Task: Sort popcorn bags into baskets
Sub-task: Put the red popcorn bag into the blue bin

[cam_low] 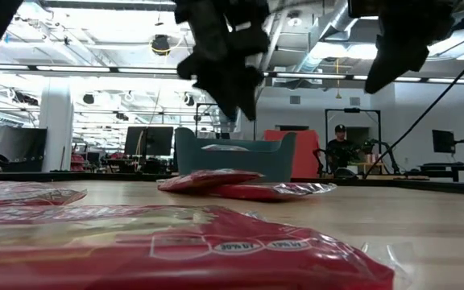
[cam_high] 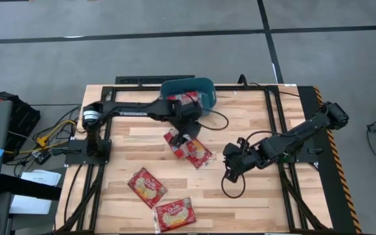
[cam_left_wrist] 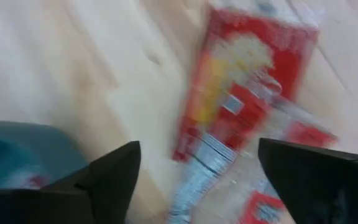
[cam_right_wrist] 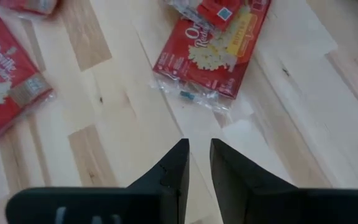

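red popcorn bags (cam_high: pixel 147 186) with cream-yellow ovals, teal-blue basket (cam_high: pixel 204 86), pale striped wooden table (cam_high: pixel 253 124).

A person in a cap (cam_low: pixel 341 143) sits beyond the wooden table (cam_high: pixel 240 202) (cables (cam_high: pixel 47 140) trail alongside).

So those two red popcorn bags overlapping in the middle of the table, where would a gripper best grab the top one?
Probably from straight above, pinching a free edge. The upper popcorn bag lies flat, partly across the lower bag, so its raised overlapping edge gives fingers something to close on. The left gripper hovers over it, jaws open wide; the right gripper waits off to the side over bare wood.
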